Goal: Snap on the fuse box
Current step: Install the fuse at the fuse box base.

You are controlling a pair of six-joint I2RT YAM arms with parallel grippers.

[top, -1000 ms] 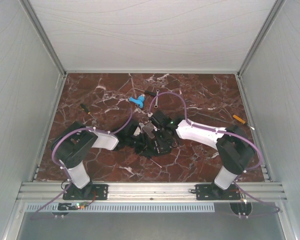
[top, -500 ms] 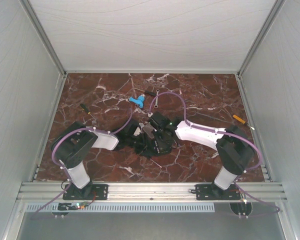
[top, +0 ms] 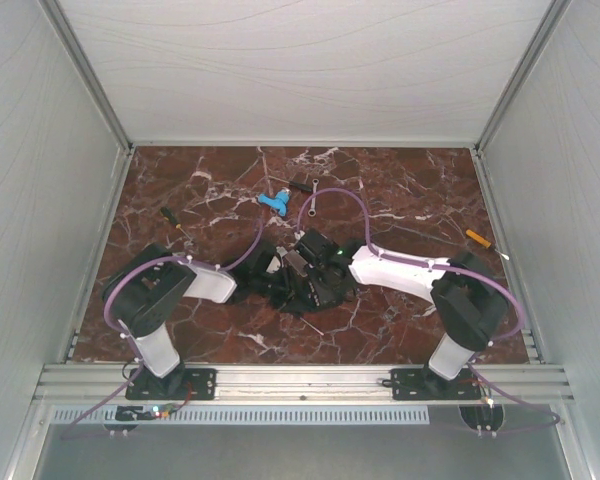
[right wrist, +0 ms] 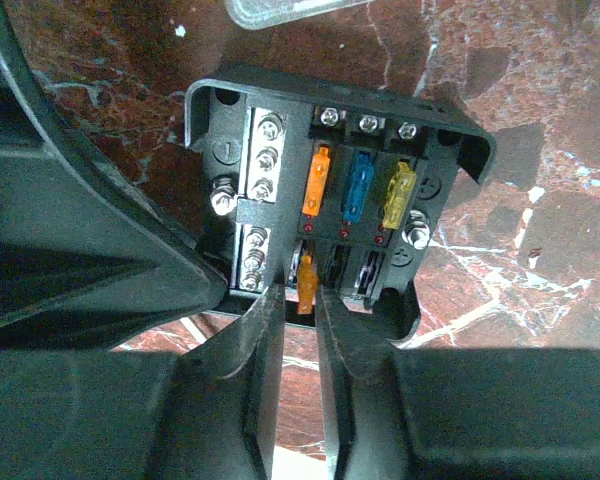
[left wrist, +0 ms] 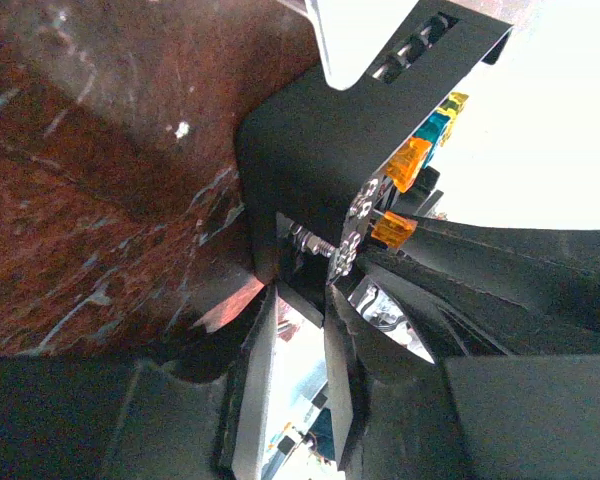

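Three fuses [right wrist: 360, 185] seated in fuse box [right wrist: 280, 110]; right claw [right wrist: 298, 292] slightly open around fourth fuse [right wrist: 305, 275]; left claw [left wrist: 300, 295] grip cannot be told; clear lid [right wrist: 280, 10] not yet on.

The small flat black square plastic fuse box [right wrist: 332, 200] fills the centre of the right wrist view. Its open face is turned to the camera and it is a little rotated, so its right corner sits lower. On its left side are two silver screw strips [right wrist: 262, 160]. In the upper row three blade fuses stand side by side: the orange fuse [right wrist: 317, 180], the blue fuse [right wrist: 360, 185] and the yellow fuse [right wrist: 398, 195]. A second orange fuse [right wrist: 305, 280] stands in the lower row, at lower centre.

The clear square plastic lid [right wrist: 280, 8] is off the box. Only its edge shows at the top of the frame, just beyond the box. In the left wrist view the box [left wrist: 310, 150] is seen edge-on at upper centre, with its fuses sticking out to the right.
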